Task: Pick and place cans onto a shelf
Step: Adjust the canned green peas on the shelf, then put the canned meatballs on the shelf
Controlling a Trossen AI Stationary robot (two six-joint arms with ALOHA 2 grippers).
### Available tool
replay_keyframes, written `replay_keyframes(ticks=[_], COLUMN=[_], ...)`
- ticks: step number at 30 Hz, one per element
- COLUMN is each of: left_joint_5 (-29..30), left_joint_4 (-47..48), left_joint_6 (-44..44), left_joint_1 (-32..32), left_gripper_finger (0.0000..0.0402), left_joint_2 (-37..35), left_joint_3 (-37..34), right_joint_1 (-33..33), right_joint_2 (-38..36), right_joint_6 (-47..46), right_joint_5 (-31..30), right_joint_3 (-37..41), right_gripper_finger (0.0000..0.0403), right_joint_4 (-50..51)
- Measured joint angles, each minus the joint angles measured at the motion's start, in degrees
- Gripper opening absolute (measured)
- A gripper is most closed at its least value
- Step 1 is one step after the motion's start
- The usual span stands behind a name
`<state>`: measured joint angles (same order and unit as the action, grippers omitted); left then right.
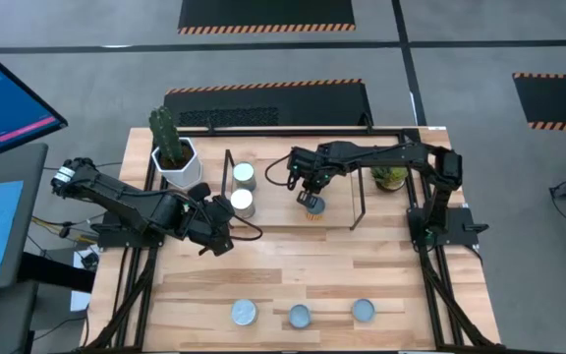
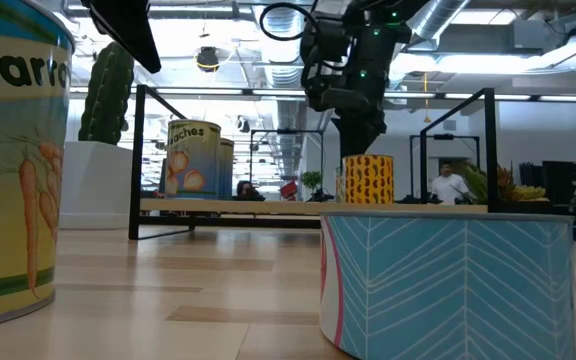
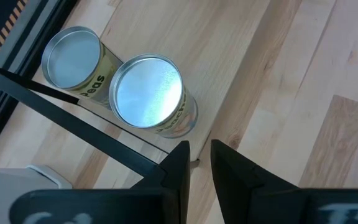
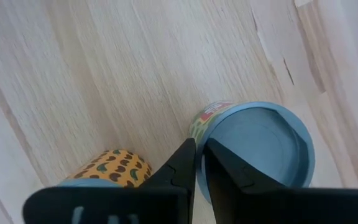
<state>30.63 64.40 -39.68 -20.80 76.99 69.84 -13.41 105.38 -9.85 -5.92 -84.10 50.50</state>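
The shelf (image 1: 357, 202) is a thin black rod frame at the far middle of the table. At its left end stand two silver-topped cans (image 1: 243, 189) (image 3: 145, 93). My left gripper (image 1: 224, 232) (image 3: 199, 155) hovers just outside that end, slightly open and holding nothing. My right gripper (image 1: 310, 196) (image 4: 199, 149) points down inside the frame, shut on a blue-topped can (image 4: 260, 146). A yellow can with dark marks (image 4: 114, 167) (image 2: 368, 180) stands right beside it. In the low view the yellow can hides the held one. My right gripper pinches the blue-topped can's rim (image 4: 199, 127) between its two fingertips, one finger (image 4: 219, 162) over the lid and the other (image 4: 182, 162) outside the wall. The fingers come steeply from above. The can stands upright; what it stands on is hidden.
Three more cans (image 1: 245, 313) (image 1: 300, 316) (image 1: 363, 311) stand in a row near the table's front edge. A white pot with a cactus (image 1: 173, 147) sits at the far left. A small green plant (image 1: 391, 177) sits at the far right. Bare wood lies between shelf and front row.
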Motion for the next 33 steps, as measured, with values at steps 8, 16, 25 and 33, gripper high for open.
replay_keyframes(ticks=[8, 16, 25, 33], left_joint_5=[0.0, 0.02, 0.02, 0.31], left_joint_4=[0.0, 0.0, 0.11, 0.15], left_joint_6=[0.0, 0.0, 0.0, -0.23], left_joint_1=[0.0, 0.0, 0.0, 0.0], left_gripper_finger=[0.0052, 0.0052, 0.0052, 0.0052], left_joint_2=[0.0, 0.0, -0.02, -0.04], left_joint_3=[0.0, 0.0, 0.0, 0.02], right_joint_1=[-0.02, -0.19, -0.15, 0.86], right_joint_2=[-0.02, -0.07, -1.3, -1.44], right_joint_6=[-0.22, -1.25, -3.26, -15.49], right_joint_5=[-0.02, -0.06, -0.1, 8.62], right_joint_3=[-0.02, -0.02, -2.43, -13.1], right_gripper_finger=[0.0068, 0.0128, 0.0166, 0.016], right_joint_4=[0.0, -0.11, 3.98, 21.32])
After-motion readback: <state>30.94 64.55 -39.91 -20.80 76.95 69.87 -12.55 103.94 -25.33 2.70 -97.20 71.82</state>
